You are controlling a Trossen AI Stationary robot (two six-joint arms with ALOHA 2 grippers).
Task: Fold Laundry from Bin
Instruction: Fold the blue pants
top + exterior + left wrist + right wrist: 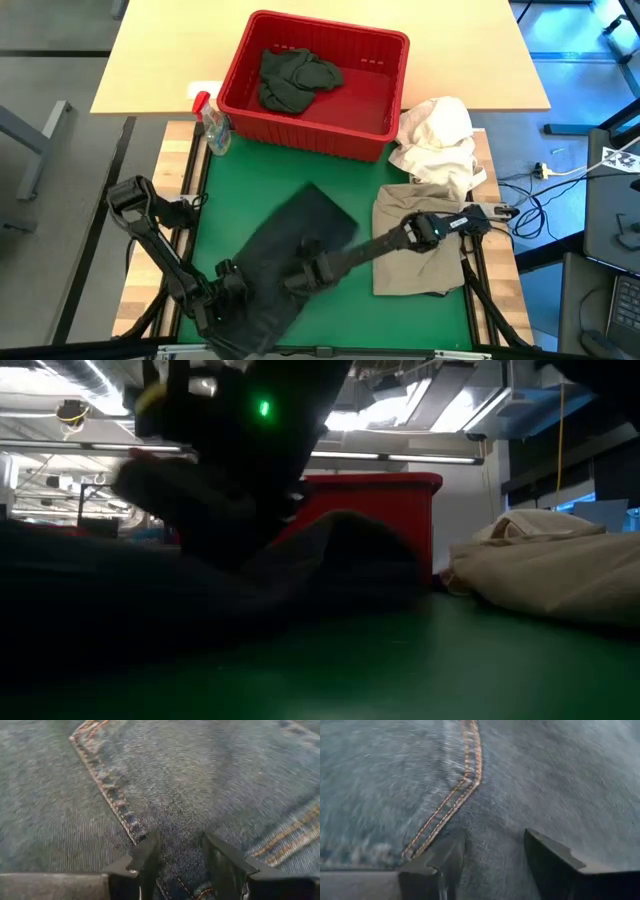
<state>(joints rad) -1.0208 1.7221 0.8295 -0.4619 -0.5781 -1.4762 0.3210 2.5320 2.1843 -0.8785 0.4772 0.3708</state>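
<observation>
Left gripper (pixel 181 865) is pressed onto the dark denim garment (pixel 285 265) with fabric pinched between its narrowly parted fingers (pixel 145 857); right gripper (pixel 495 857) is set on the same garment, fingers parted, grip cannot be told. The garment is spread on the green mat (pixel 400 320). More dark laundry (pixel 295 80) is seen in the red bin (pixel 330 140); a khaki piece (pixel 415 240) is laid right of the denim, below a white bundle (pixel 440 135).

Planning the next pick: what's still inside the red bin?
The red bin holds one crumpled dark garment toward its left side; the rest of the floor shows bare red. Whether anything lies under that garment cannot be seen.
</observation>
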